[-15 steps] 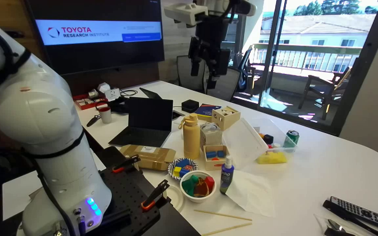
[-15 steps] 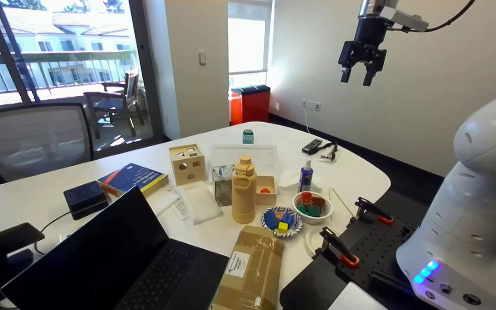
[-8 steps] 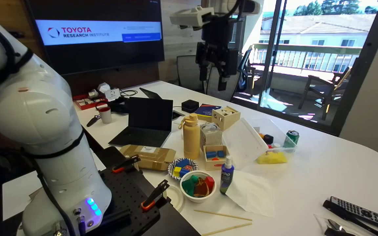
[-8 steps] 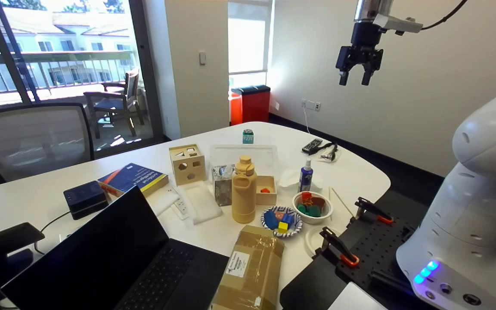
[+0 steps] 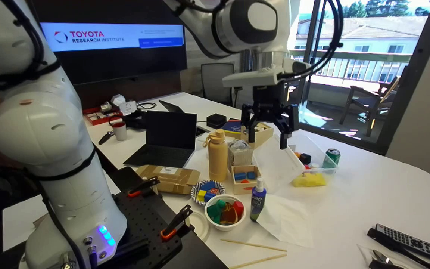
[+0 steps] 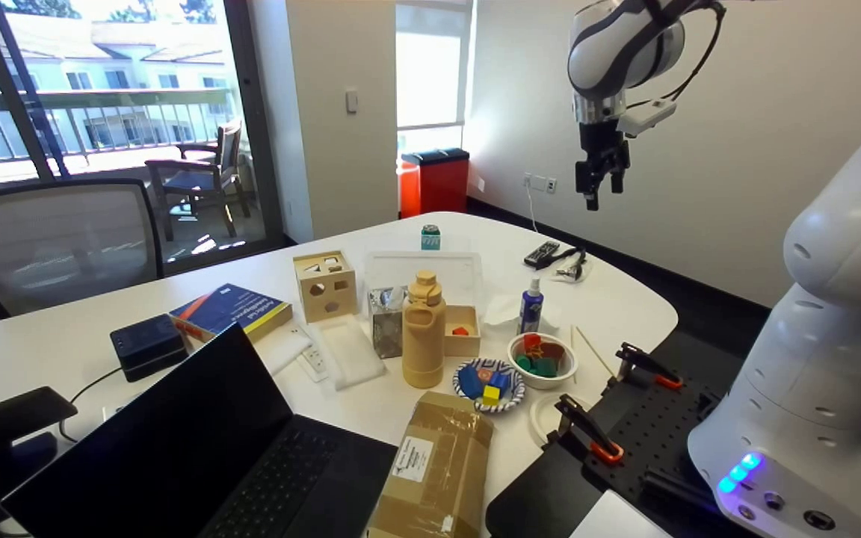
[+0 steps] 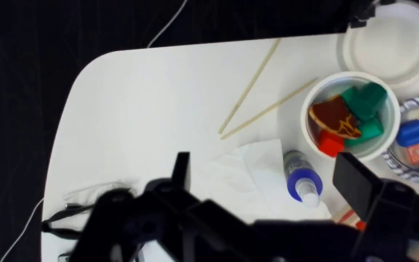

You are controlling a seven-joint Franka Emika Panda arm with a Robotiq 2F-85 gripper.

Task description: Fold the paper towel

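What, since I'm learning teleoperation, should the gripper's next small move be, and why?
Probably shift the open gripper sideways, away from the purple spray bottle, before lowering: in the wrist view the bottle shows between the fingers, by the paper towel, so descending might knock it over.

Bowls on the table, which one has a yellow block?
The patterned bowl: it alone shows a yellow block; the plain white bowl holds red, green and brown pieces.

At ten o'clock the flat screen (image 5: pixel 112 37) reads "TOYOTA RESEARCH INSTITUTE"; at nine in an exterior view, the book (image 6: pixel 230 308) reads "Artificial Intelligence".
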